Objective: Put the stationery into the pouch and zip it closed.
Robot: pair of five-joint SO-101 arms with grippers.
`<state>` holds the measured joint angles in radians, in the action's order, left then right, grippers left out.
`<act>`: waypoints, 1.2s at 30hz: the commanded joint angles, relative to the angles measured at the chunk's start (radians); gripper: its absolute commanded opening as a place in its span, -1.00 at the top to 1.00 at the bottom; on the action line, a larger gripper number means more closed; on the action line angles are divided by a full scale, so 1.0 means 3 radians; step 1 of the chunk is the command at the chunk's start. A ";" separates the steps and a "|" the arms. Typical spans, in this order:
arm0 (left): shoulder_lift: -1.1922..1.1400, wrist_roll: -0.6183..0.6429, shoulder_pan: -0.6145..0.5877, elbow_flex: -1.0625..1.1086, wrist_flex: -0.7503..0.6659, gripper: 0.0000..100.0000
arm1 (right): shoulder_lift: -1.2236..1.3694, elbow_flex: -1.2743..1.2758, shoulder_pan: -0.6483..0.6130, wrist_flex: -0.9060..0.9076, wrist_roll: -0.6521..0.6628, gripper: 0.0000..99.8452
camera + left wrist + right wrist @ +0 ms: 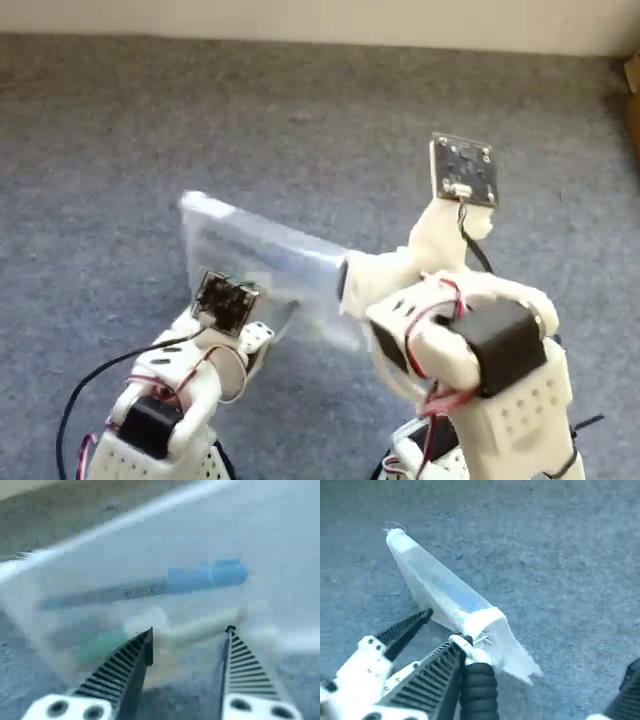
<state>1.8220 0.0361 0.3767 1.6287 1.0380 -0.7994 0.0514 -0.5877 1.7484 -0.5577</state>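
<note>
Translucent pouch (262,255) holding pens (205,577), right hand (446,626) wide; left hand (190,630) partly open

The counter (300,120) is covered all over with a grey fabric that looks like short carpet, a little mottled with darker and lighter specks. Along its far side, in the high view, a pale cream strip (300,18) runs straight across; whether it is a wall I cannot tell. At the far right edge a small brown piece (634,95) shows, too little to identify. The light is soft and even
</note>
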 commanded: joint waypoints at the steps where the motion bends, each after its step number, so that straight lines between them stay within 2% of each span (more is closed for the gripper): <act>1: -0.0003 -0.0046 0.0090 0.0207 0.0015 0.57 | -0.0192 -0.0309 -0.0182 0.0059 -0.0051 0.15; 3: -0.0003 -0.0015 -0.0064 0.0043 0.0015 0.57 | -0.0207 -0.0274 -0.0182 0.0059 -0.0026 0.15; 6: -0.0003 0.0286 -0.0258 -0.0488 0.0230 0.56 | -0.0228 -0.0033 -0.0176 0.0054 -0.0026 0.15; 9: -0.0003 0.0399 -0.0233 -0.0923 0.0414 0.53 | -0.0228 0.0105 -0.0176 0.0038 -0.0020 0.15; 17: -0.0003 0.0399 -0.0258 -0.1358 0.0440 0.47 | -0.0202 0.0488 -0.0161 -0.0171 -0.0026 0.15; 23: -0.0003 0.0404 -0.0258 -0.1629 0.0414 0.47 | -0.0207 0.1077 0.0171 -0.0570 -0.0026 0.15; 26: -0.0003 0.0414 -0.0258 -0.1491 0.0194 0.47 | -0.0228 0.1281 0.0176 -0.0591 -0.0020 0.15; 31: -0.0008 0.0547 -0.0233 -0.0913 -0.0522 0.48 | -0.0228 0.1358 0.0176 -0.0575 -0.0020 0.15; 36: -0.0013 0.0547 -0.0151 -0.0529 -0.0803 0.48 | -0.0233 0.1440 0.0171 -0.0570 -0.0020 0.15</act>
<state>1.8098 0.1880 0.3199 1.4216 0.8707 -0.8500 0.4810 -0.5416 1.6057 -0.5639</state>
